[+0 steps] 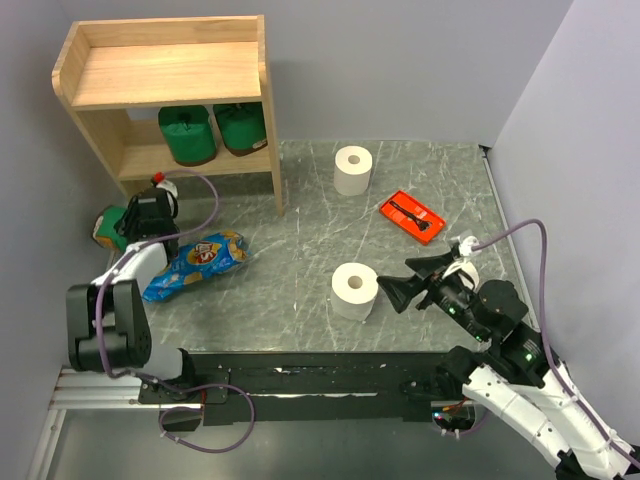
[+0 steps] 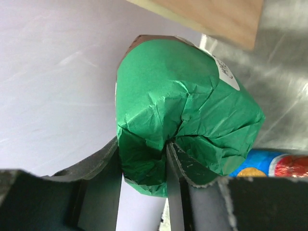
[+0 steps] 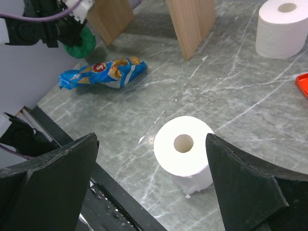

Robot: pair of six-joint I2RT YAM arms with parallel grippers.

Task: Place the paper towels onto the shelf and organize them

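The wooden shelf (image 1: 165, 75) stands at the back left with two green-wrapped rolls (image 1: 187, 135) (image 1: 241, 127) on its lower tier. My left gripper (image 1: 125, 222) (image 2: 144, 163) is shut on a third green-wrapped roll (image 1: 108, 222) (image 2: 187, 106), pinching its crumpled end wrap, left of the shelf's front leg near the wall. One white roll (image 1: 354, 291) (image 3: 185, 149) stands upright at the near middle. My right gripper (image 1: 397, 278) (image 3: 151, 139) is wide open just right of it and above it, not touching. A second white roll (image 1: 353, 170) (image 3: 281, 26) stands farther back. The third white roll is partly hidden behind my right gripper.
A blue snack bag (image 1: 195, 262) (image 3: 103, 72) lies between the left arm and the near white roll. An orange-red tray (image 1: 412, 216) lies right of centre. The shelf's top board (image 1: 170, 70) is bare. Grey walls close in at the left, back and right.
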